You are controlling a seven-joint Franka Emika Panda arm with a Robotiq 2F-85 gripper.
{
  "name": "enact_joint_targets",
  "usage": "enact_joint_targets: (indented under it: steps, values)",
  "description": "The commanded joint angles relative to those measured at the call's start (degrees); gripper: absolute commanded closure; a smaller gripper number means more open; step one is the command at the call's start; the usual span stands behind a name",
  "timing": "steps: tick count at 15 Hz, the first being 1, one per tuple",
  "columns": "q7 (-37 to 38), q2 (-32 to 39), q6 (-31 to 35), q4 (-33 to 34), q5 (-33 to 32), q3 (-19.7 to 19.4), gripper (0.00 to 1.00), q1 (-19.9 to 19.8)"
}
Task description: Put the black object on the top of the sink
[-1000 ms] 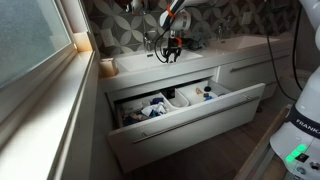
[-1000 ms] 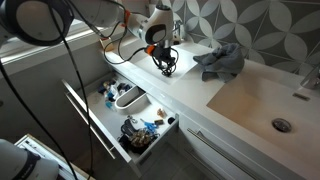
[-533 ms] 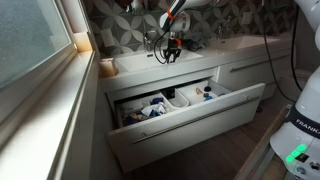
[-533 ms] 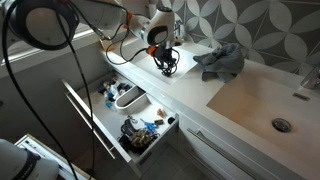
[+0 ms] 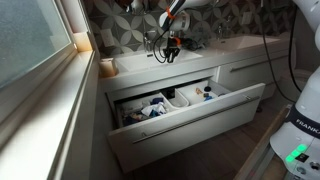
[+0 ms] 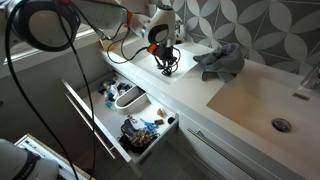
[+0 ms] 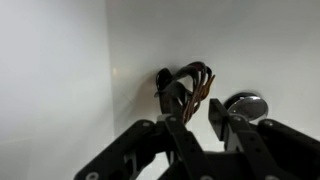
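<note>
Drawer: in an exterior view the open drawer [image 6: 120, 112] lies at the left, below the counter, full of small items.
Gripper: the gripper [image 6: 160, 47] hangs just over the basin of the sink [image 6: 195, 85]. Its fingers are drawn near each other with a narrow gap. Whether they pinch a strand I cannot tell.
Black object: the black object [image 6: 167, 66], a tangle of loops, sits directly under the gripper. It looks to be in the white basin, well back from the front edge.
Cloth: a grey cloth [image 6: 222, 60] lies to the right, apart from the tangle.
Step in hand: probably taking hold of the tangle. Make sure it lies between the fingers, then close them on it. Rise straight up so no loop trails toward the drawer.
Wrist view alone: the black object [image 7: 185, 85] shows brownish strands. It lies just past the gripper [image 7: 197, 108] on plain white, with a round chrome piece [image 7: 245, 105] beside it to the right.
Exterior views alone: the drawer, cloth and counter edge, so the position can be judged. The gripper [image 5: 172, 42] and black object [image 5: 165, 55] show small there.
</note>
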Motion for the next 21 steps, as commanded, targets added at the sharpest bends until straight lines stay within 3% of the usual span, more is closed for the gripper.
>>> enact_joint_targets:
  steps: [1, 3, 6, 8, 14, 21]
  values:
    - [1.44, 2.02, -0.65, 3.09, -1.11, 0.61, 0.63, -0.5]
    - [1.34, 2.39, -0.61, 3.37, -0.98, 0.75, 0.65, -0.59]
    - [1.28, 2.62, -0.45, 3.62, -0.92, 0.85, 0.95, -0.61]
    - [1.11, 2.3, -0.57, 3.49, -0.85, 0.97, 1.0, -0.66]
    - [0.43, -1.08, -0.73, 2.37, 0.38, 1.74, 0.98, -1.84]
    - [-2.04, -4.7, 1.41, 6.26, 7.82, 5.3, 0.98, -8.73]
